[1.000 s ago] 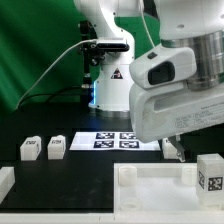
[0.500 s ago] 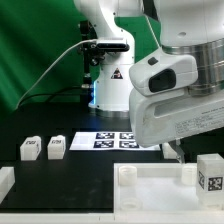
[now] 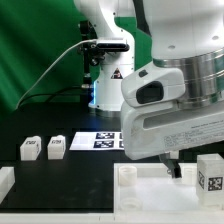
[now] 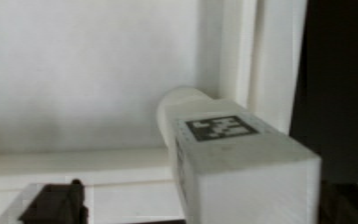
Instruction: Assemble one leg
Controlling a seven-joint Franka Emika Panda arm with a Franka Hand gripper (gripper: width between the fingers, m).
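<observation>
Right now my end effector (image 3: pixel 172 163) hangs low over the white tray (image 3: pixel 150 195), fingers spread, gripping nothing. My leg (image 3: pixel 210 174) stands just beside it, toward the exterior view's right, by the tray's corner. From the wrist its long axis seems to run away from the camera. Two spare legs (image 3: pixel 30 148) sit close together on the table (image 3: pixel 80 165); nothing blocks the way

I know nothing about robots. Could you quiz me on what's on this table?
1. How many legs stand side by side, toward the exterior view's left of the marker board?
2. The gripper hangs over: A the tray-like piece, B the marker board, C those legs.
3. True or false: a leg stands on the marker board.
Key: 1 two; 2 A; 3 false.
</observation>
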